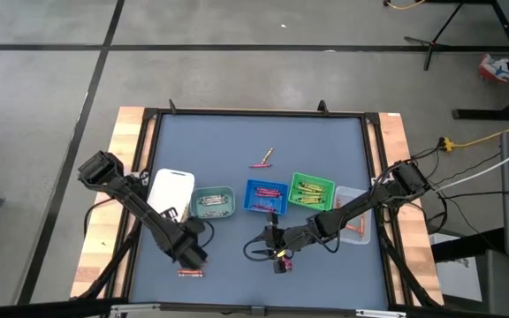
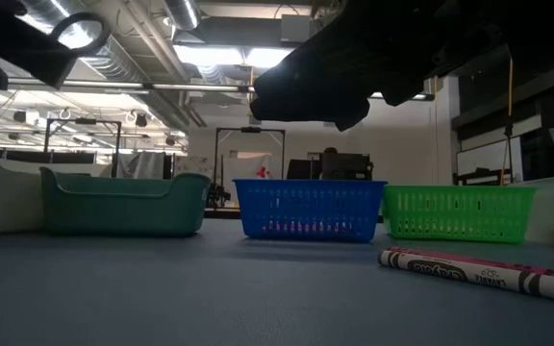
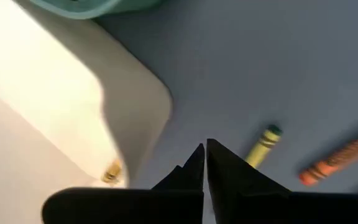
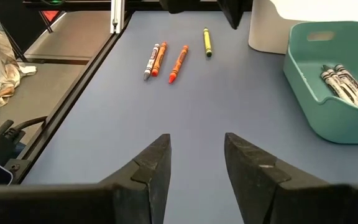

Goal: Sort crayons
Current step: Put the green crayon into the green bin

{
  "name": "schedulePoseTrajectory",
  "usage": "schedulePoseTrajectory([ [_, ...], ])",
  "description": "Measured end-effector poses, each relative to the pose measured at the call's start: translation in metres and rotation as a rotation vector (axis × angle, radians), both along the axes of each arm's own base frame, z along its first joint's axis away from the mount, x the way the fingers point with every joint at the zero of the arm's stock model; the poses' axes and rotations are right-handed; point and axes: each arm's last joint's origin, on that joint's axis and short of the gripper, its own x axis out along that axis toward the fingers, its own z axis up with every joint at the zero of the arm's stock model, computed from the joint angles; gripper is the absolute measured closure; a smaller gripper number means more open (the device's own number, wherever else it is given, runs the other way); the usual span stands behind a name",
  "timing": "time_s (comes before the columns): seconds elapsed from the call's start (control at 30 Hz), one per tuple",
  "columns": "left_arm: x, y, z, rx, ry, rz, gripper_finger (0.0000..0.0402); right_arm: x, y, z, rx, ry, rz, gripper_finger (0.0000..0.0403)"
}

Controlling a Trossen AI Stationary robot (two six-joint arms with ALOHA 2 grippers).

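We take the blue tray as our landmark, in the middle of a row of trays on the grey desk. To its left sits the teal tray with grey crayons in it, and further left the white tray. To its right stands the green tray with yellow-green crayons inside, then a clear tray.

The left gripper hangs well to the front-left of the blue tray, its jaws clenched and empty. Just in front of it on the desk lie a yellow-green crayon and an orange crayon, with more beside them.

The right gripper sits just in front of the blue tray, jaws released with nothing between them. A pink crayon lies beside it. Two more loose crayons lie behind the blue tray.
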Motion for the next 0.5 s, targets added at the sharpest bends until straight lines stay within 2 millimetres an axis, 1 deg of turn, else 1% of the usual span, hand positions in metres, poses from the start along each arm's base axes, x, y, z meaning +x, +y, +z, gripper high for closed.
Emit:
schedulePoseTrajectory([
  [0.1, 0.004, -0.003, 0.004, -0.047, -0.001, 0.004, 0.0383, 0.0, 0.0, 0.0, 0.0, 0.0, 0.0, 0.0253],
  [0.2, 0.007, -0.008, 0.008, -0.09, -0.025, 0.0, 0.0358, 0.0, 0.0, 0.0, 0.0, 0.0, 0.0, 0.0253],
  [0.33, 0.007, -0.017, 0.008, -0.129, -0.062, -0.025, 0.0326, 0.0, 0.0, 0.0, 0.0, 0.0, 0.0, 0.0253],
  [0.5, 0.001, -0.028, 0.008, -0.14, -0.096, -0.065, 0.0314, 0.0, 0.0, 0.0, 0.0, 0.0, 0.0, 0.0253],
])
